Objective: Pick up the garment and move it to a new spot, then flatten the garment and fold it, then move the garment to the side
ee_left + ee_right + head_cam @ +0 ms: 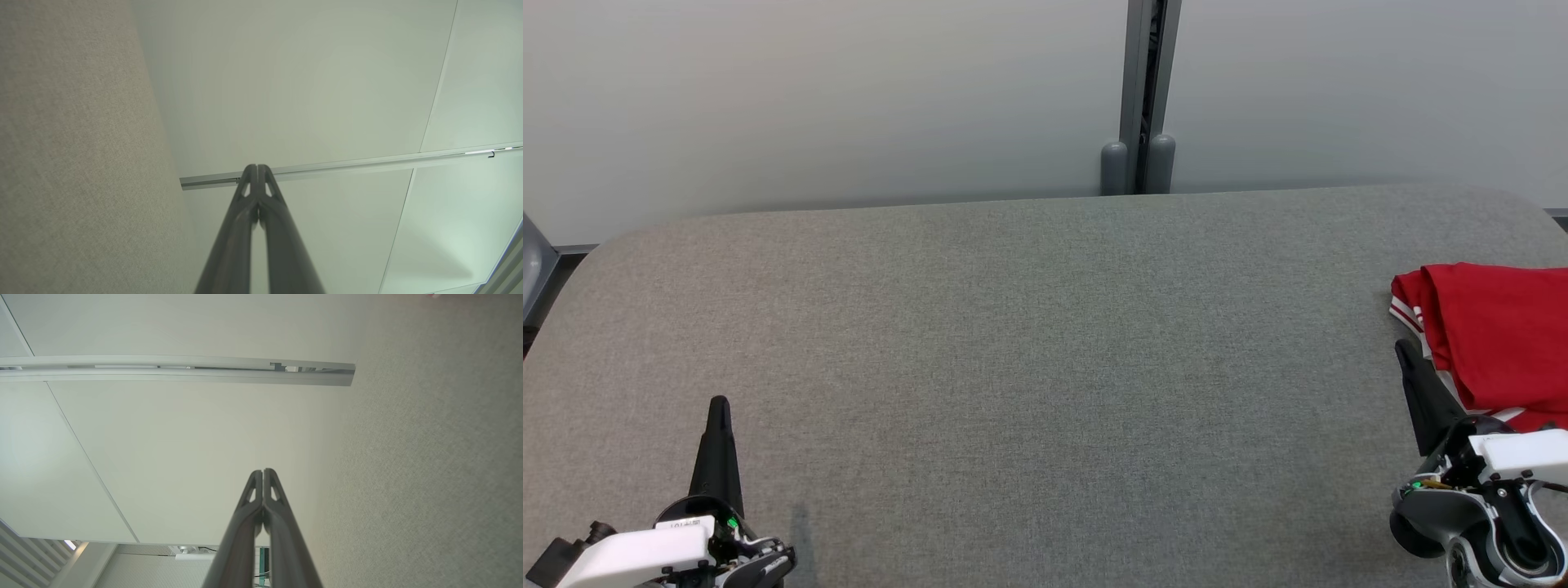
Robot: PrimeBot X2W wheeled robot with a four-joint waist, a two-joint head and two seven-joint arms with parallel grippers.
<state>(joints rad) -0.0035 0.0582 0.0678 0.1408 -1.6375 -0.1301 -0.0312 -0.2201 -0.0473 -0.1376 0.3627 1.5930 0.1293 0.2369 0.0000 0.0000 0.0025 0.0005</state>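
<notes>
**Head view with both wrist views.** The garment [1494, 327], red with white-striped trim, lies as a loose folded stack at the right end of the desk [1045, 327]. The frame edge cuts it off, so any overhang cannot be judged. The right pincer [1405, 349] stands just beside the garment's left border, clenched on nothing; it is raised clear of the cloth. The left pincer [719, 406] hovers well apart at the lower left, likewise clenched and empty. Each wrist view shows its own fingers pressed tip to tip.

**Hazards (judged).**
- A sideways move by the clenched right pincer, if lowered first, would probably shove the stack, rumpling the fold or pushing it over the near edge.
- A grasp requires the fingers to part first; descending while clenched would only press the cloth down.
- A pinch that takes the top ply alone would likely peel the stack open on lifting.
- Dragging rather than lifting risks bunching, since the textured covering should grip fabric.

**Surface and room.** The desk is covered in grey woven cloth and has rounded corners. Behind it stand pale wall panels [809, 98], joined by a grey post [1143, 82] with two rounded caps at its foot. A metal rail [347, 165] crosses the panels.
</notes>
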